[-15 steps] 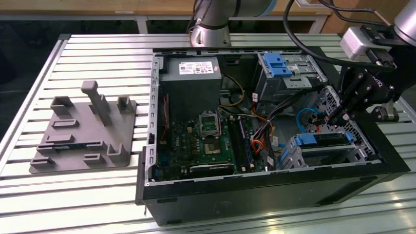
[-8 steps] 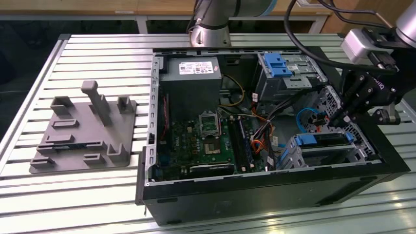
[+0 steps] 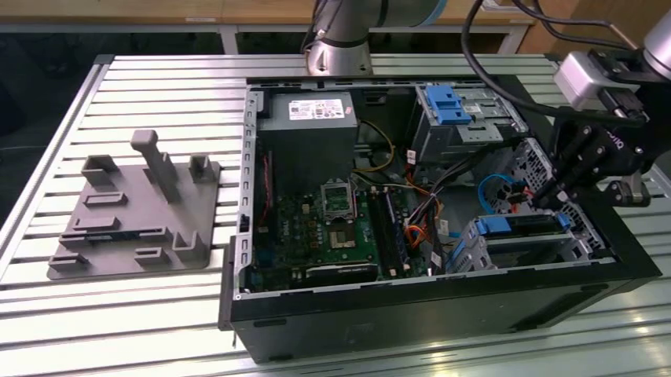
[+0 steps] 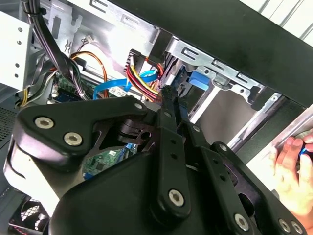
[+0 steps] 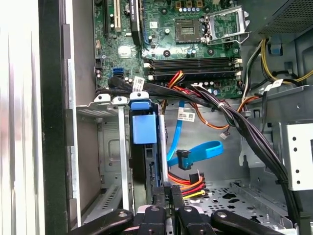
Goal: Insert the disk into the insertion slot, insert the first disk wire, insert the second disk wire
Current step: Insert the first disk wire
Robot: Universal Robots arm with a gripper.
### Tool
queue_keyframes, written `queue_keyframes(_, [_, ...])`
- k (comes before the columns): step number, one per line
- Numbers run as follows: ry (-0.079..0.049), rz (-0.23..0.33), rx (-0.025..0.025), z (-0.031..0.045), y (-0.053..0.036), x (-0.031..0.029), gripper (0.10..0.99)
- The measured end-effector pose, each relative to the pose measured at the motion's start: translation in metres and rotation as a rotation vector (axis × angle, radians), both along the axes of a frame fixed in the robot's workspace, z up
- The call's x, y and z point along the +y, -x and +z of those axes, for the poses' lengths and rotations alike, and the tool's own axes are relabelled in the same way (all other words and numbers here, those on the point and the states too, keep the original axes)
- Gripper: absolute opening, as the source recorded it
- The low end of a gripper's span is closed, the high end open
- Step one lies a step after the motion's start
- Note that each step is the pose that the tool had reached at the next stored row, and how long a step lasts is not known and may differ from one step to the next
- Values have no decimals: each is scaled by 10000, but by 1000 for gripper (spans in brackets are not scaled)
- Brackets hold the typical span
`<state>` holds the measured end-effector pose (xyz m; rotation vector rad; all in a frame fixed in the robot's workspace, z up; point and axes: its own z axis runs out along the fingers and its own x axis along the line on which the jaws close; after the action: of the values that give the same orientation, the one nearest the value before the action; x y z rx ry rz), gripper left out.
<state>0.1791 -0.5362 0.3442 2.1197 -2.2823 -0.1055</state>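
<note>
The first wrist view is showing the pincer [image 5: 167, 190] with its fingers pressed nearly together on what looks to be the plug end of the red and yellow disk wire [image 5: 193, 183], just beside the rear edge of the disk [image 5: 144, 128]. In the exterior view the pincer [image 3: 543, 202] is hanging over the computer case [image 3: 419, 314] toward that view's right, while the disk [image 3: 522, 225] in its bright blue carrier is lying seated in the insertion slot [image 3: 467, 251] at the lower right of the case, which is sitting on the slatted table [image 3: 126, 330]. The blue disk wire [image 5: 195, 151] is curling loose close by, its plug not joined to anything I can make out. The second wrist view is showing a person's hand [image 4: 291, 166] resting outside the case wall. Whether the held plug is touching the disk's socket I cannot tell. The wire is likely handling as light and floppy, its plug small, stiff and easy to cock sideways, so the flat sides of the plug body are making the better hold, not the strands. The disk is probably rigid and fairly heavy, best taken by its carrier edges.
</note>
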Motion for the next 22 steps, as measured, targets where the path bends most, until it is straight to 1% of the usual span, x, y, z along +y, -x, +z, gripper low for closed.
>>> queue_keyframes(6, [0,1,2,-12,0,-22,165])
queue_keyframes(14, [13,-20,5,-19,0,-29,165])
queue_keyframes(22, [15,-82,5,-27,0,-48,165])
